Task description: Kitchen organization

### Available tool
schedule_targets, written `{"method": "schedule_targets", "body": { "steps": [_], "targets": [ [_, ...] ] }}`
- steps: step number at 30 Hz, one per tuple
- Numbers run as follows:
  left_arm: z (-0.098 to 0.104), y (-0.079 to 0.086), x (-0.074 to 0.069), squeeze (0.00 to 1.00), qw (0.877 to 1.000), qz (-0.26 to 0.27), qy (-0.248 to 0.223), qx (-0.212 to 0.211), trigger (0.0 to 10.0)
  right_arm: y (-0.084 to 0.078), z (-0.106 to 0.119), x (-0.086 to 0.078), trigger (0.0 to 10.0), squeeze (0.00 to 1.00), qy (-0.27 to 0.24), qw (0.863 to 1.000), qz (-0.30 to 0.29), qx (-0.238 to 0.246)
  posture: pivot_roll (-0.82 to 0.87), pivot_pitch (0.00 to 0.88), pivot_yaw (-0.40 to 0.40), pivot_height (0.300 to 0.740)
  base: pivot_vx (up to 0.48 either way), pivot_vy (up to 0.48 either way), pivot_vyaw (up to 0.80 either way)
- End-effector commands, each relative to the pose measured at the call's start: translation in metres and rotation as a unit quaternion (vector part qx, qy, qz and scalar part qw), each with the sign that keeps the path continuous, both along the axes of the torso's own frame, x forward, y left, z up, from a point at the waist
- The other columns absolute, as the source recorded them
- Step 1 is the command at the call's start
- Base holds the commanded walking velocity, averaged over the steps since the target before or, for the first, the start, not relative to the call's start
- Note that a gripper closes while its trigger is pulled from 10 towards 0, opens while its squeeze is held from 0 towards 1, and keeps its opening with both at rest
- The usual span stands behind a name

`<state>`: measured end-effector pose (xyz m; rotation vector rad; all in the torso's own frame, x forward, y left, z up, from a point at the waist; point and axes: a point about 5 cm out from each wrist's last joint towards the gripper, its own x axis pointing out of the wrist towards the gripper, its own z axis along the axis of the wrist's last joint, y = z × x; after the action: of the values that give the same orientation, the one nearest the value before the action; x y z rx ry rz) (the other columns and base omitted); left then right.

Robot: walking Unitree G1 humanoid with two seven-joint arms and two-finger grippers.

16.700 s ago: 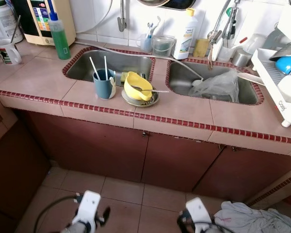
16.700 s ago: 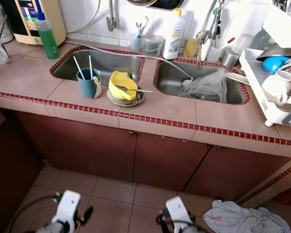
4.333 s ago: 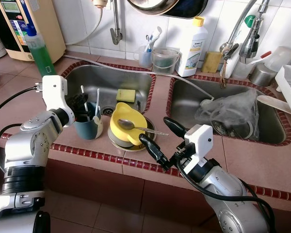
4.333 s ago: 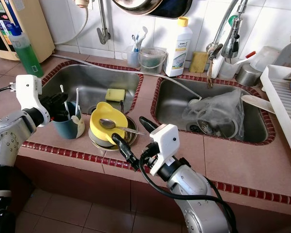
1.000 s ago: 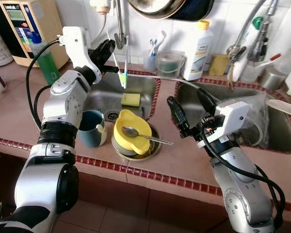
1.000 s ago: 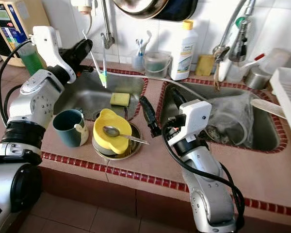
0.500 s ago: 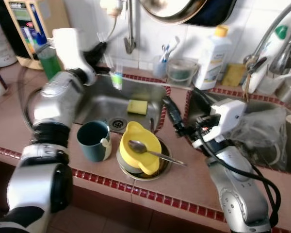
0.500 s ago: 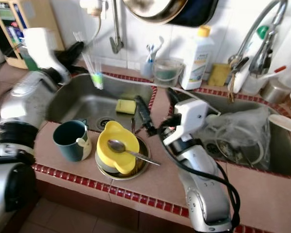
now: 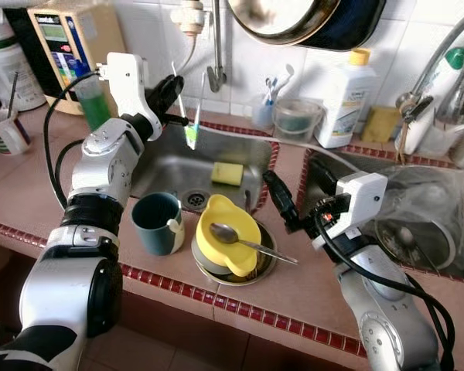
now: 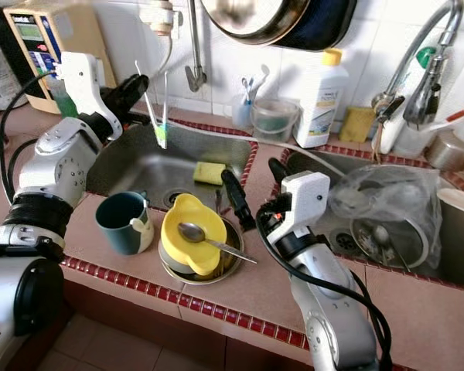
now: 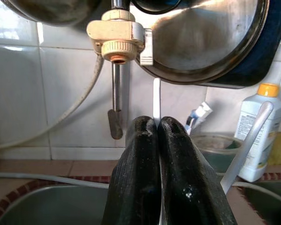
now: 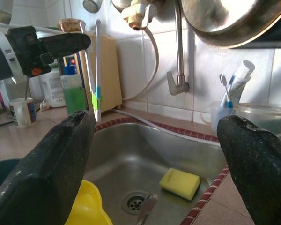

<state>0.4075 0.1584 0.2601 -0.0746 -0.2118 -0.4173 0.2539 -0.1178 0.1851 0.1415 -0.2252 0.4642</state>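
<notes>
The 2 head views look down at the tiled counter (image 9: 309,286) from close range. Both wrist views face the wall, sharing the tap (image 12: 178,77).

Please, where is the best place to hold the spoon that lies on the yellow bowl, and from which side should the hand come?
Grip the spoon by its thin handle, where it juts free past the rim of the yellow bowl toward the robot's right. The open right hand is closest, so come from that side, probably from above, fingers across the handle. The spoon's bowl rests on the yellow one, harder to pinch.
</notes>
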Motion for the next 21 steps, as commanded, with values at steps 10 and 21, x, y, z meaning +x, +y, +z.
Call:
{"method": "schedule_targets", "body": {
  "steps": [10,21],
  "targets": [
    [0.014,-0.004,0.003,0.0,0.999,-0.02,-0.027,0.037,10.0,0.013,0.001,-0.03,10.0,0.0,0.02,1.0,0.018,-0.003,-0.09,0.067,0.06,0.74,0.0,0.0,0.0],
    [-0.003,-0.005,0.006,0.0,0.998,-0.016,0.002,0.055,10.0,0.015,0.008,-0.046,10.0,0.0,0.032,0.999,0.029,0.006,-0.1,0.125,0.059,0.74,0.0,0.0,0.0]
  ]
}}
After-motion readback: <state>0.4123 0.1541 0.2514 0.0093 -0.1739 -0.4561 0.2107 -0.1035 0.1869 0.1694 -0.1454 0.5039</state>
